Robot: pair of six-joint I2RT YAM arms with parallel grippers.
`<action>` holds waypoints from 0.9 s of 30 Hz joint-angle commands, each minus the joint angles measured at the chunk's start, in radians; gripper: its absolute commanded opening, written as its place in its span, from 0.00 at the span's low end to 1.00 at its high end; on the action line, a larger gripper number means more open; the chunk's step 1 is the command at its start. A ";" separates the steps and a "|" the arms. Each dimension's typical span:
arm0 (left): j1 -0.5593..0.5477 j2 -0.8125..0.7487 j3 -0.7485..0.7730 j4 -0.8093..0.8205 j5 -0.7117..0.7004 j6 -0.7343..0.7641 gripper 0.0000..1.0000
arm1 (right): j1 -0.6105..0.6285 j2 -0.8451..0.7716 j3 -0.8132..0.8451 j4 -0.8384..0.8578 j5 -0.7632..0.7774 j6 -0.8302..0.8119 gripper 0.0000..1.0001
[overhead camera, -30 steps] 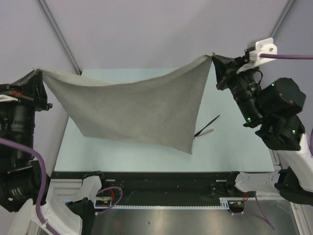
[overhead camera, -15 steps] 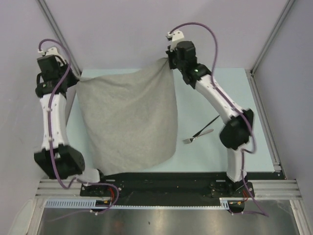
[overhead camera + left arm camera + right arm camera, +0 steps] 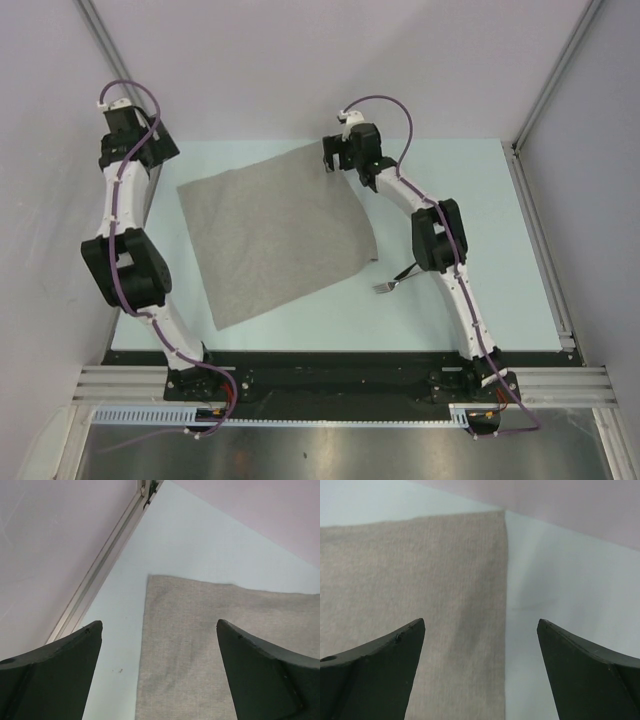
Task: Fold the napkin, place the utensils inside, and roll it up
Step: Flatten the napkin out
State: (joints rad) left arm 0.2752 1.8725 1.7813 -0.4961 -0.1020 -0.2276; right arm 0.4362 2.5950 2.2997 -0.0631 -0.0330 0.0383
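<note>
So the napkin (image 3: 275,235) is lying spread out flat on the counter (image 3: 480,200), a bit skewed, sitting left of the middle with one corner pointing toward the near edge. No fold in it that I can see, so I'd say the real work hasn't started: the fold, loading the utensils and the roll are all left to do. The fork (image 3: 384,286) sits just off the napkin's right corner, bare on the counter, and the dark utensil (image 3: 403,270) is right beside it, partly tucked under the right arm (image 3: 440,240). The left gripper (image 3: 158,152) hangs over the far-left corner and the right gripper (image 3: 333,157) over the far-right corner, both spread wide with nothing in them. That part only really shows in the wrist views, where each corner lies loose on the counter below the parted fingers. Those views miss the fork and dark utensil completely, though; only the overhead one shows them and the whole cloth.
</note>
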 commanded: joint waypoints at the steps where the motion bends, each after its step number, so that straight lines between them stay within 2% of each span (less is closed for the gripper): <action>1: -0.031 -0.133 -0.032 0.048 0.039 -0.006 1.00 | 0.009 -0.283 -0.117 0.013 -0.050 0.035 1.00; 5: -0.138 -0.193 -0.109 0.024 0.073 0.053 1.00 | -0.002 -0.493 -0.320 -0.136 -0.025 0.116 1.00; 6: -0.157 -0.231 -0.134 0.036 0.084 0.059 1.00 | -0.010 -0.527 -0.421 -0.156 -0.018 0.138 0.99; 8: -0.192 -0.280 -0.247 0.079 0.191 0.024 1.00 | -0.022 -0.632 -0.517 -0.219 -0.011 0.190 0.95; 9: -0.200 -0.335 -0.287 0.123 0.235 0.007 1.00 | -0.028 -0.665 -0.622 -0.254 -0.013 0.202 0.95; 12: -0.255 -0.415 -0.466 0.194 0.306 -0.019 1.00 | -0.053 -0.803 -0.825 -0.285 -0.001 0.253 0.89; 15: -0.301 -0.429 -0.477 0.182 0.311 -0.023 1.00 | -0.063 -0.895 -0.986 -0.300 0.010 0.273 0.83; 19: -0.309 -0.420 -0.461 0.169 0.361 -0.035 1.00 | -0.060 -0.929 -1.075 -0.333 0.062 0.291 0.75; 27: -0.311 -0.434 -0.450 0.157 0.355 -0.030 1.00 | 0.008 -0.874 -1.100 -0.391 0.194 0.290 0.75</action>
State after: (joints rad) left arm -0.0326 1.4822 1.3041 -0.3664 0.2333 -0.2470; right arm 0.3969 1.6958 1.1805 -0.4362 0.0734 0.3183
